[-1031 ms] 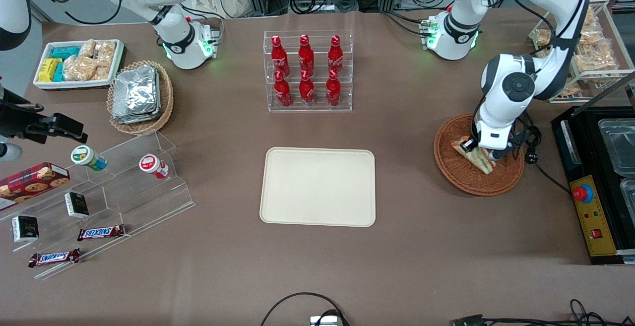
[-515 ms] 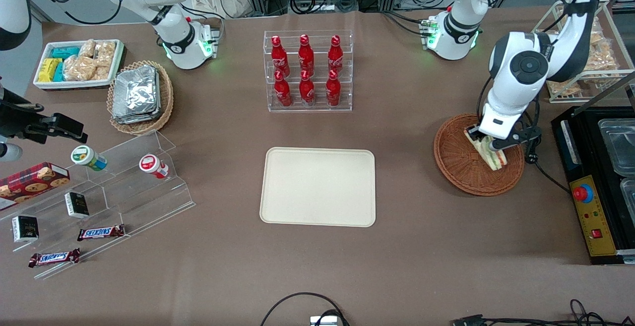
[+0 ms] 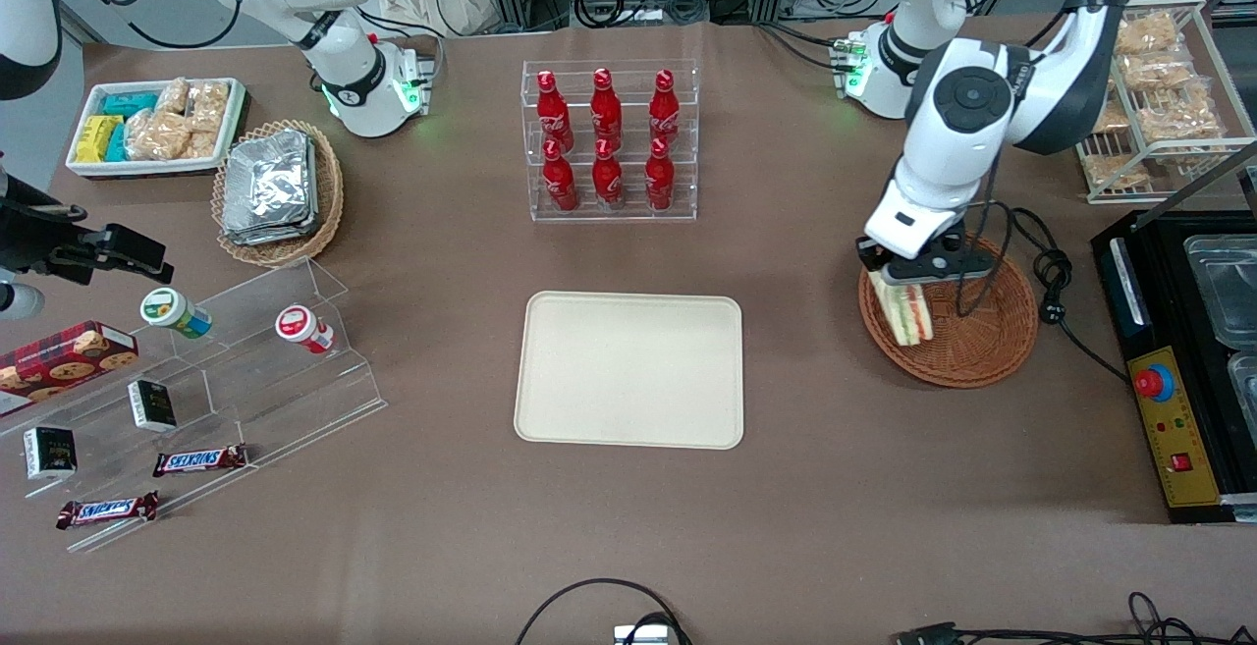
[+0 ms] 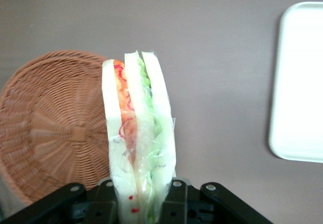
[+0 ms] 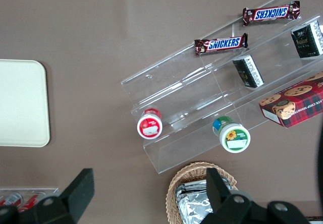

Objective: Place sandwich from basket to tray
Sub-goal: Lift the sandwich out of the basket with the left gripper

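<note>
Brown cloth covers the whole table (image 3: 845,488) I'm working over. My gripper (image 3: 908,277) hangs above the rim of the basket (image 3: 982,350) on its tray-ward edge, clenched on the sandwich (image 3: 907,311), which is lifted clear of the wicker. From the wrist camera I see the fingers (image 4: 174,199) pressed against both bread faces of the sandwich (image 4: 139,133). Nothing lies in the basket (image 4: 55,128) below. The tray (image 3: 629,370) sits bare, well apart toward the table's middle.
</note>
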Controlling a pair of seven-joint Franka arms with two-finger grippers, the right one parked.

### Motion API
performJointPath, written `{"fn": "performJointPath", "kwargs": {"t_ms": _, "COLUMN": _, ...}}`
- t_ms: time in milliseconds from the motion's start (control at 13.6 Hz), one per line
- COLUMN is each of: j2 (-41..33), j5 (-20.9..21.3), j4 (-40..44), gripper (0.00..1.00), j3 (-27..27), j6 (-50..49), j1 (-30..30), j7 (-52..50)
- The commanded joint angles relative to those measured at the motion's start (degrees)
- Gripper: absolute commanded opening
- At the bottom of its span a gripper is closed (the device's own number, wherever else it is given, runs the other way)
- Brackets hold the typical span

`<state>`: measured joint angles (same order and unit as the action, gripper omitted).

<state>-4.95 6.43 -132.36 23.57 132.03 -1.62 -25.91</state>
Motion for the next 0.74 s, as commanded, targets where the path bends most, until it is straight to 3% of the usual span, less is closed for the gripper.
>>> {"fn": "performJointPath", "kwargs": {"t_ms": 0, "j2": 2.4, "j5": -1.3, "j4": 4.5, "gripper": 0.23, "j3": 3.9, "j6": -1.9, "j1": 0.0, "j7": 1.7}}
{"fn": "performJointPath", "kwargs": {"t_ms": 515, "j2": 12.5, "j5": 0.2, "j4": 12.7, "gripper": 0.23, "j3": 12.4, "j6": -1.4, "j1": 0.0, "j7": 2.9}}
{"fn": "performJointPath", "kwargs": {"t_ms": 663, "j2": 15.1, "j5": 3.0, "j4": 14.2, "gripper": 0.23, "j3": 13.2, "j6": -1.3, "j1": 0.0, "j7": 2.7}}
